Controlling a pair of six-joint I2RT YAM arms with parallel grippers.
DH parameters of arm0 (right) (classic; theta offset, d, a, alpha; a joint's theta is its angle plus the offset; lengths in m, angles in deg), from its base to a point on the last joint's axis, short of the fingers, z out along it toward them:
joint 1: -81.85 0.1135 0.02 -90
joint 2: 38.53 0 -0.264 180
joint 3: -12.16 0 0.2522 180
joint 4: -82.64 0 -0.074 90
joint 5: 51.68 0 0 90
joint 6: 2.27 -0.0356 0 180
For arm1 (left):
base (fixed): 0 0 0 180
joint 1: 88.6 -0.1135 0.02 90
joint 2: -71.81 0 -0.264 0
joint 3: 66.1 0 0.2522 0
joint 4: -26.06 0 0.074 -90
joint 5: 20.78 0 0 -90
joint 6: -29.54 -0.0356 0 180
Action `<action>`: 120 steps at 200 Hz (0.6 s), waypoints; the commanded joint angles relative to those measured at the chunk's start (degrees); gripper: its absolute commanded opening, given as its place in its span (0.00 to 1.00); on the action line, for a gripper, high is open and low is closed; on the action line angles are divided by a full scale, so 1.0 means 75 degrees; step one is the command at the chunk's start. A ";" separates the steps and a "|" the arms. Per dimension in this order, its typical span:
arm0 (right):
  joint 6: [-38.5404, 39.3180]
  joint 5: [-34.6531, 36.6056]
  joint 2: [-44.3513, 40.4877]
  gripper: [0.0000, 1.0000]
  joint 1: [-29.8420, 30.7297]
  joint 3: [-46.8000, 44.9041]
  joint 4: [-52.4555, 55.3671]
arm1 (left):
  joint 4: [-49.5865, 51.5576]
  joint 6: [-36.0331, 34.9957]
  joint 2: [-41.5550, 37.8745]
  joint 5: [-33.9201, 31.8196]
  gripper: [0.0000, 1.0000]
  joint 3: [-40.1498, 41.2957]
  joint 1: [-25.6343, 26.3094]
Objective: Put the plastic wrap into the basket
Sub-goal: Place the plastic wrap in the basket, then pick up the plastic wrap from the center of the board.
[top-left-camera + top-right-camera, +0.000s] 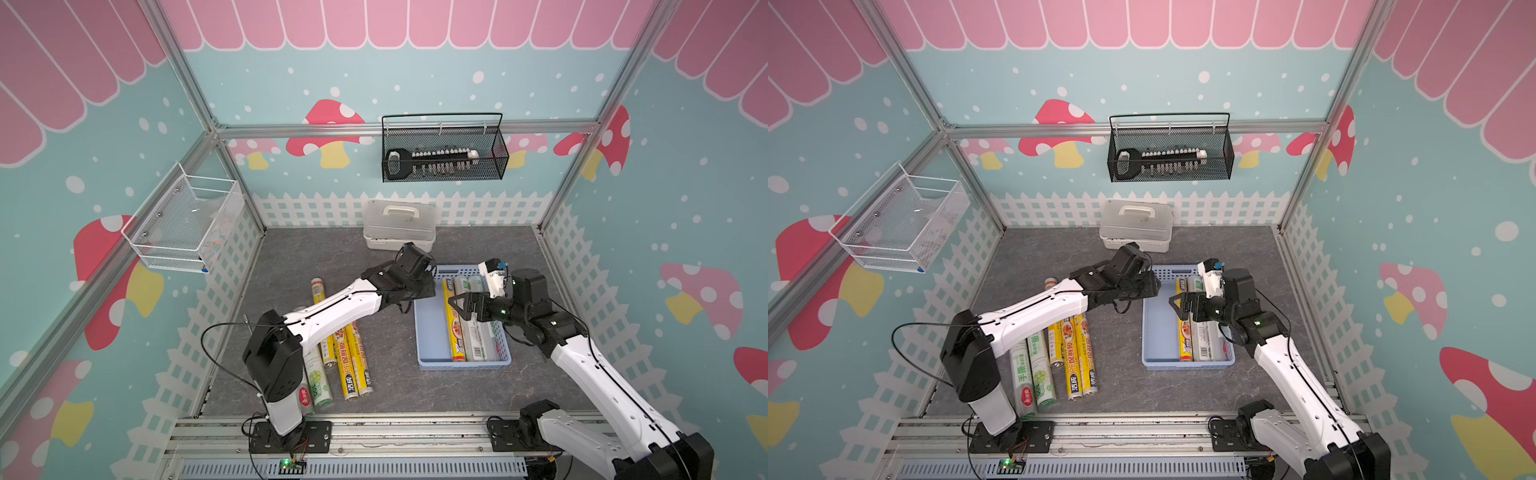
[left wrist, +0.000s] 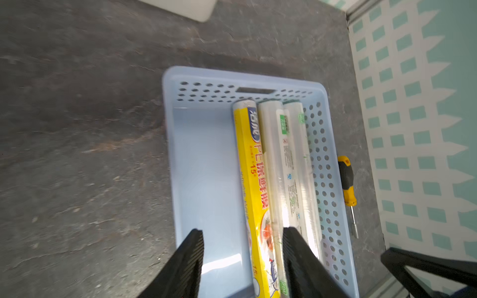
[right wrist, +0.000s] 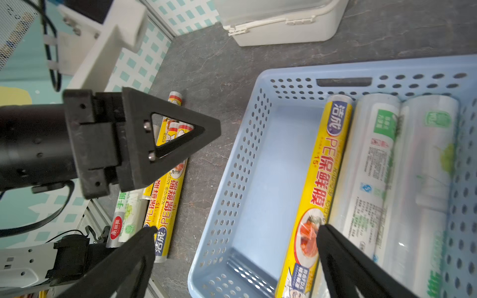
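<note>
The basket (image 1: 432,332) sits right of centre in both top views. Three rolls of plastic wrap (image 1: 473,340) lie lengthwise along its right side. One is a yellow roll (image 3: 325,180) printed "洁成" in a blue oval, "PE保鲜膜" in red and "15", with a food picture. Beside it lie two clear rolls (image 2: 286,160) with green labels and print too fine to read. Five more rolls (image 1: 1077,365) lie side by side on the grey table (image 1: 311,257), lower left of centre, partly under the left arm. Some are yellow with the same "洁成 PE保鲜膜" print; others are white-green, bearing "手撕", "300" and a red oval logo. The left gripper (image 2: 242,232) hangs over the basket's upper left corner, jaws partly apart and empty. The right gripper (image 3: 236,228) hangs over the yellow roll, jaws spread wide, holding nothing.
</note>
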 commanded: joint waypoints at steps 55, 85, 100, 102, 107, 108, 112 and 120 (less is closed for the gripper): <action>0.0741 0.0571 0.2425 0.99 0.2506 0.1861 -0.0198 | 0.0474 0.0920 -0.3715 -0.1261 0.50 0.4043 -0.2371; 0.0854 0.0694 0.3297 1.00 0.3193 0.2402 -0.0225 | 0.1329 0.1064 -0.4639 -0.1243 0.50 0.4868 -0.3358; 0.0946 0.0723 0.3661 0.99 0.3488 0.2667 -0.0214 | 0.1675 0.1067 -0.4877 -0.1188 0.50 0.5076 -0.3734; 0.0961 0.0731 0.3714 1.00 0.3534 0.2698 -0.0214 | 0.1728 0.1065 -0.4891 -0.1183 0.50 0.5093 -0.3777; 0.0993 0.0734 0.3837 1.00 0.3629 0.2794 -0.0213 | 0.1840 0.1053 -0.4949 -0.1184 0.51 0.5138 -0.3893; 0.0997 0.0734 0.3862 1.00 0.3646 0.2816 -0.0208 | 0.1875 0.1053 -0.4963 -0.1192 0.51 0.5137 -0.3916; 0.1009 0.0734 0.3949 0.99 0.3713 0.2894 -0.0178 | 0.1962 0.1061 -0.4981 -0.1202 0.51 0.5174 -0.3988; 0.1053 0.0734 0.4179 0.99 0.3858 0.3060 -0.0144 | 0.2075 0.1036 -0.5046 -0.1143 0.51 0.5245 -0.4168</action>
